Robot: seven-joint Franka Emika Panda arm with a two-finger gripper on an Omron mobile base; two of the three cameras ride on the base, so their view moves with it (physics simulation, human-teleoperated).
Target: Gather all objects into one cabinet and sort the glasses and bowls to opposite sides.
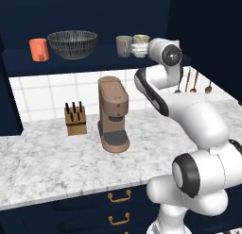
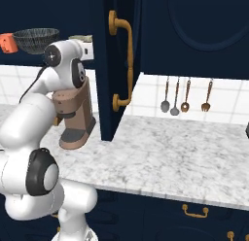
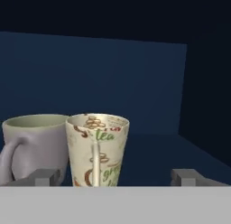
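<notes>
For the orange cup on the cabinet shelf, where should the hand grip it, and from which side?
Probably across its straight side walls, coming in level from the shelf's open front. The orange cup stands upright at the left end of the navy shelf, right beside the striped bowl, so only its left flank looks free; little room shows above for a top-down approach.

A white, grey-veined marble tabletop (image 1: pixel 42 157) is backed by a white tiled wall (image 1: pixel 47 94). Navy drawers (image 1: pixel 94 207) with brass pulls (image 1: pixel 119 196) are set below it. A brown coffee machine (image 1: pixel 113 114) and a wooden knife block (image 1: pixel 75 119) are stood on it. Utensils (image 2: pixel 185 96) are hung on the tiles.
</notes>
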